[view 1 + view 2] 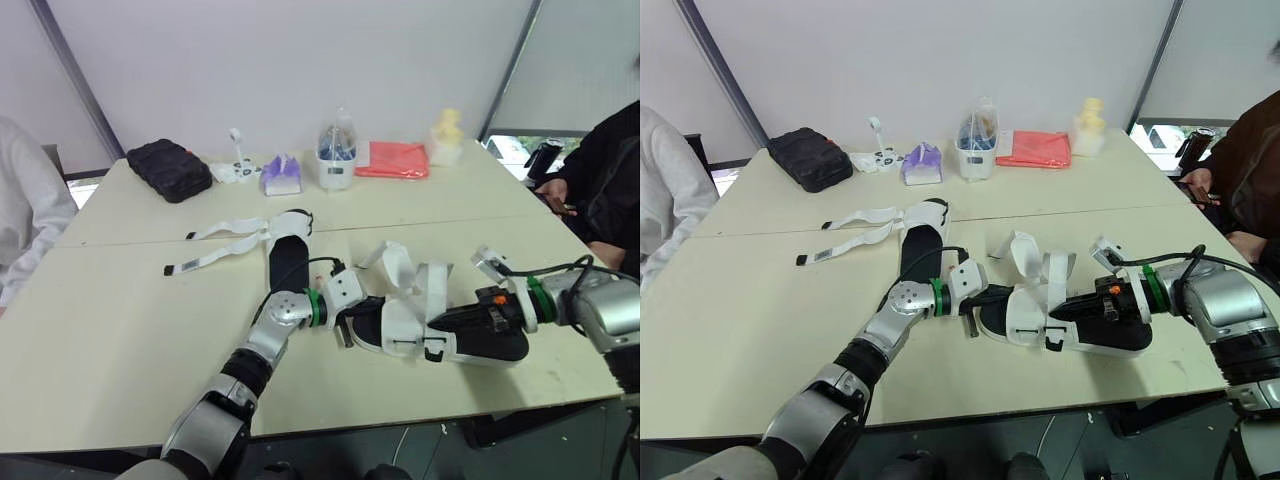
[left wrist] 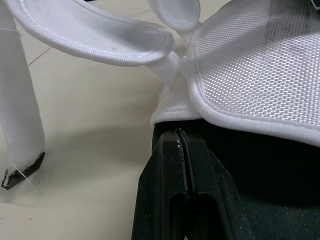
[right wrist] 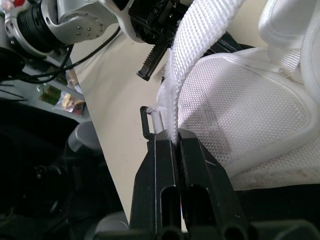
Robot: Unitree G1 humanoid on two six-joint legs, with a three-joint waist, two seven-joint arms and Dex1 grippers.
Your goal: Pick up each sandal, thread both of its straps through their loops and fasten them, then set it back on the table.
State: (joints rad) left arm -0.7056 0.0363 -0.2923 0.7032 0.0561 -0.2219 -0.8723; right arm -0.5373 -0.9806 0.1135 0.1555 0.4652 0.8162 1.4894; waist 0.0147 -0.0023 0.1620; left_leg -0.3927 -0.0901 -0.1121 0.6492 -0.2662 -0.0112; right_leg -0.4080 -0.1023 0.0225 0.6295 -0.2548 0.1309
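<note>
Pale table [image 1: 120, 330] under a white wall. At the rear, clear tub [image 1: 337, 165] with blue items inside. Near the front edge, sandal [image 1: 480, 340] between both grippers. Left gripper [image 2: 179, 132]: fingers pressed together, tips at the mesh edge. Right gripper [image 3: 175, 137]: fingers clamped on a white strap [image 3: 192, 55]. Other sandal [image 1: 288, 255] mid-table, straps loose. Bare tabletop to the left, up to a sleeve [image 1: 25, 200].

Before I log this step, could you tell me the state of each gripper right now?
Left gripper: shut, tips against the mesh of the sandal.
Right gripper: shut on its white strap.
</note>
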